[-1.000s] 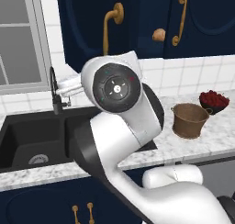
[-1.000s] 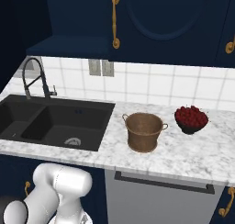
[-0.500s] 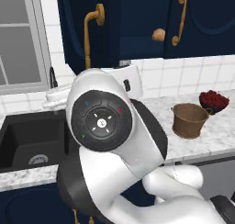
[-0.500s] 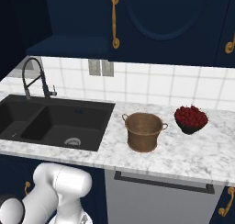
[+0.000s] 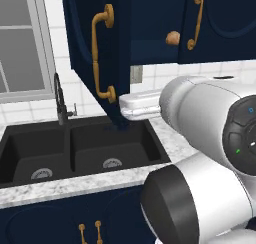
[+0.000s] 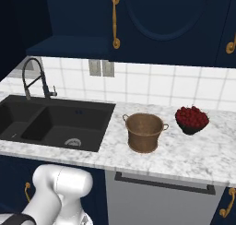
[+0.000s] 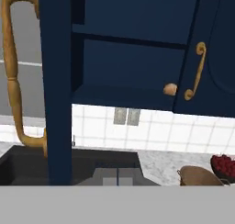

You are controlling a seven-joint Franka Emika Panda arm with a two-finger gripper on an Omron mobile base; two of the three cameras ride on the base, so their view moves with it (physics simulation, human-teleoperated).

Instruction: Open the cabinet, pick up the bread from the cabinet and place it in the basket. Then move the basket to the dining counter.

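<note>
Marbled worktop (image 6: 193,162) runs under navy cupboards, with a black sink (image 6: 50,122) at the left. Above it the cabinet (image 7: 137,48) has its left door (image 5: 92,53) swung wide on its brass handle (image 5: 100,58), so opening looks done. Next comes reaching onto the lower shelf for the bread (image 7: 170,89) (beside the closed door's handle). Rightward sit the basket (image 6: 144,132) and a fruit bowl (image 6: 191,119). I cannot tell the tool's state; the open door leaves the approach clear.

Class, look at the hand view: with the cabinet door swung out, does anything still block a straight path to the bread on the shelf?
Nothing visible does: the bread sits at the open shelf's front edge, beside the closed right door; the open door hangs off left.
</note>
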